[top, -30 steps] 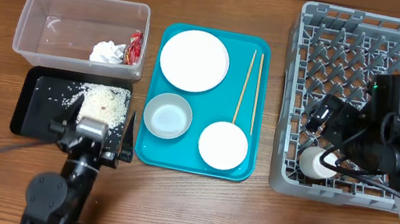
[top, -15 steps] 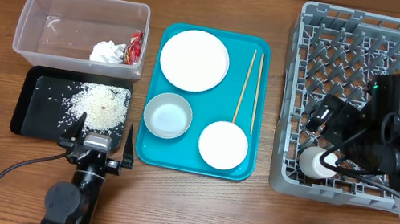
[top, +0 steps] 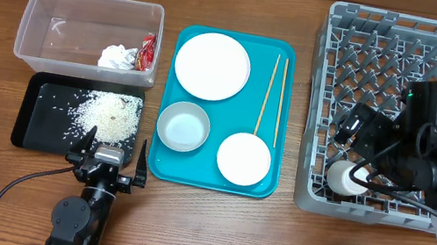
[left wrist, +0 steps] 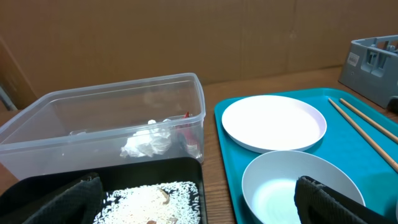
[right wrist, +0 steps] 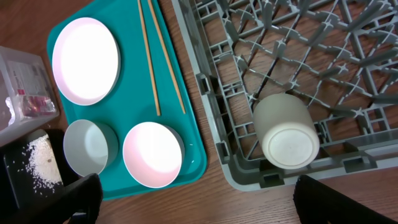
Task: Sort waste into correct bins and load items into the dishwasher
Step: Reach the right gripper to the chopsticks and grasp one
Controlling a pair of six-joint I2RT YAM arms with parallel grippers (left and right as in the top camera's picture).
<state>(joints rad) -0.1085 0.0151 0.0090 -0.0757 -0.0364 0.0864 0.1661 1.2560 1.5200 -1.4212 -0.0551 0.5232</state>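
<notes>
The clear tub (top: 89,34) holds the white tissue (top: 118,58) and the red-and-white wrapper (top: 147,50). Rice (top: 109,113) lies in the black tray (top: 33,114). On the teal tray (top: 214,178) are the plate (top: 212,65), two bowls (top: 183,126) (top: 244,158) and the chopsticks (top: 269,95). The cup (top: 344,177) lies on its side in the grey rack (top: 409,48); the right wrist view shows it too (right wrist: 285,130). My left gripper (top: 111,151) is open and empty at the black tray's near edge (left wrist: 199,202). My right gripper (top: 357,132) is open and empty above the rack's front left corner.
The rack fills the right side of the table. Bare wood runs along the front edge, between the teal tray and the rack, and left of the bins. Cardboard stands behind the table.
My left gripper has come down at the black tray's near edge, uncovering the rice in the overhead view. The right arm has not moved.
</notes>
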